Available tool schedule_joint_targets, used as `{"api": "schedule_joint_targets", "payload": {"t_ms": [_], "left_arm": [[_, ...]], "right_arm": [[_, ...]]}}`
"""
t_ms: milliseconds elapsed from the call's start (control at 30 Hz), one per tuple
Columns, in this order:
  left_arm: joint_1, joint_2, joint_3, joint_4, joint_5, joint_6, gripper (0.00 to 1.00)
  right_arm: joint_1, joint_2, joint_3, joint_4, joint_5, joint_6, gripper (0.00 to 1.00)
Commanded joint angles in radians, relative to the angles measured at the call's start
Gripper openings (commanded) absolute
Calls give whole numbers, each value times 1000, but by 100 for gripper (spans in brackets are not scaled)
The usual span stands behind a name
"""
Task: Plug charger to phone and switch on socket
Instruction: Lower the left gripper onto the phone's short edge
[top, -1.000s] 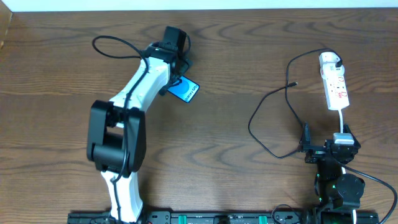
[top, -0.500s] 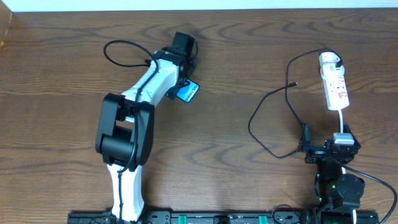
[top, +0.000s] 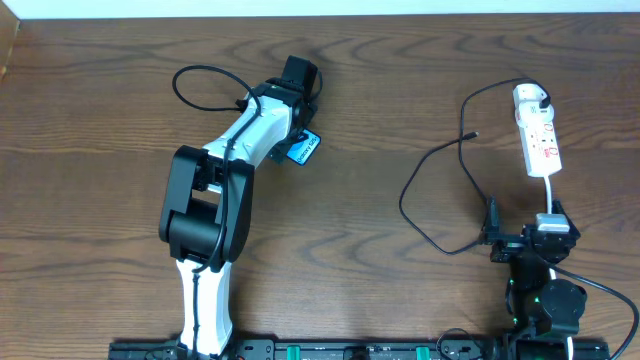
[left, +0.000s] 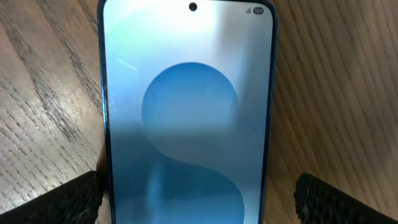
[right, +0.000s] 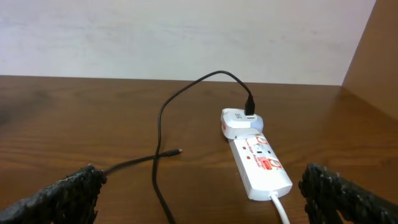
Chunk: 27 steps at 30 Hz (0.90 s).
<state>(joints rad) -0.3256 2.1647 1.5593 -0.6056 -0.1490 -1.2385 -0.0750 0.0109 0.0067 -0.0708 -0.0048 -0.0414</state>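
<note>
Phone (left: 186, 124) lies flat and screen up on the wooden table (top: 400, 80), left of centre, and in the overhead view only its blue corner shows past the white left arm (top: 240, 130). Left wrist view: the screen fills the middle of the frame with pale cyan and a darker blue rounded shape. A punch-hole lens sits at the top centre, and a small battery badge reading "100" sits beside signal bars at the top right. White lettering on the screen in the overhead view is too small to read. Left gripper (left: 199, 202) has its jaws spread wide, one black ribbed finger on each long side of the phone. The right-hand finger stands clear of the edge; contact on the other side cannot be told. Charger (top: 430, 200) is a thin black cable looping over the right half of the table. Its connector tip (top: 472, 134) lies free on the wood, well apart from the phone, and its other end enters a white plug (right: 239, 121) seated in the far end of the socket (right: 261, 165). The socket is a white strip with red markings, print illegible and switch position not discernible. Its thick white cord (top: 550, 190) runs toward the right arm. Right gripper (right: 199, 190) is near the table's front edge with jaws fully apart, holding nothing and facing the socket
</note>
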Motion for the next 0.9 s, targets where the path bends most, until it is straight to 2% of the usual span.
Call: {"api": "schedule_joint_targets", "payload": {"t_ms": [0, 133, 333, 500, 733, 867], "left_arm": [[3, 68, 9, -10, -27, -15, 98], [3, 112, 9, -12, -27, 42, 99], [3, 152, 9, -45, -12, 57, 99], [2, 153, 5, -91, -7, 56, 93], [-13, 153, -4, -116, 18, 61, 90], [-21, 153, -4, -123, 49, 123, 85]], "right_arm": [[-2, -5, -1, -5, -1, -9, 99], [-2, -5, -1, -5, -1, -9, 99], [-2, -5, -2, -5, -1, -9, 99], [-2, -5, -1, -5, -1, -9, 99], [-2, -5, -1, -5, -1, -9, 99], [-2, -5, -1, -5, -1, -9, 99]]}}
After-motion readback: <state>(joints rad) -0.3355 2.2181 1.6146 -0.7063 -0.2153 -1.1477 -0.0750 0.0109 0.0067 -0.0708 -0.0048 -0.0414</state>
